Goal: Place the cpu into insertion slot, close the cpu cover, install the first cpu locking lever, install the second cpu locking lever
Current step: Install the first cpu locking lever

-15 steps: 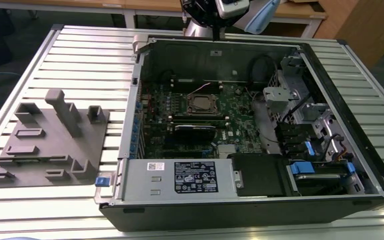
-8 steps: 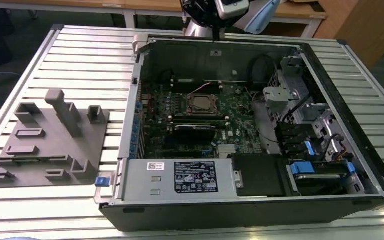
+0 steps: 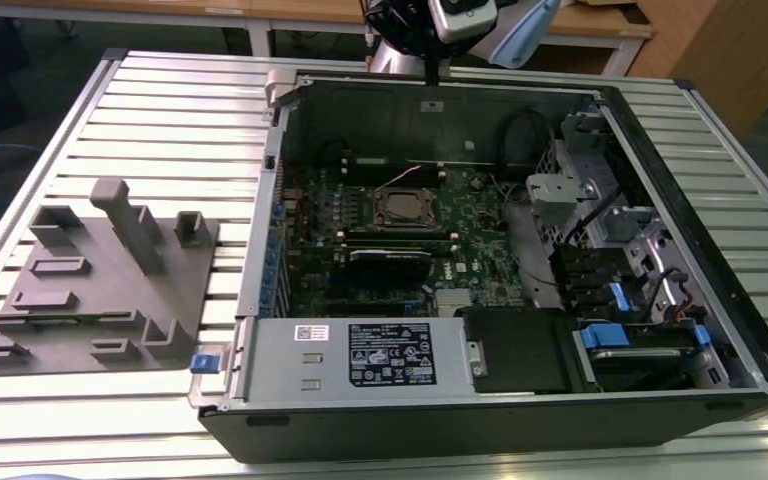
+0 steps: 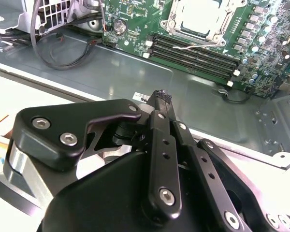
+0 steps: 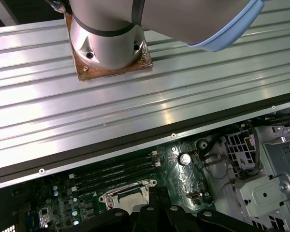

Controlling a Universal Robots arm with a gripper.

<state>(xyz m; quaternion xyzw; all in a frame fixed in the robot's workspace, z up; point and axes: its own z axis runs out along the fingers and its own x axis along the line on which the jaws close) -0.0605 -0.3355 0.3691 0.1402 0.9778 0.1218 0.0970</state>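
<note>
Well back from the board, your hand (image 4: pixel 160 95) hangs above the wall of the open case (image 3: pixel 357 120). Its two black fingers meet at the tips with nothing between them. In the second wrist view the cpu (image 4: pixel 201 17) sits in the slot (image 3: pixel 404 208), and its pale metal top shows through the window of the cover (image 4: pixel 210 34), which lies flat around it. A thin wire lever (image 4: pixel 203 43) runs along the socket's edge, between it and the memory slots (image 4: pixel 193 55); you cannot tell whether it is latched. Those long black slots and a stretch of bare grey case metal lie between the cpu and your fingertips, so hand and chip are well apart. In the exterior view the case lies on its side on the slatted bench (image 3: pixel 157 110), with a grey fixture (image 3: pixel 91 280) just beside it on the exterior view's left. In the first wrist view the arm's base (image 5: pixel 106 41) stands on the bench near the case wall.
</note>
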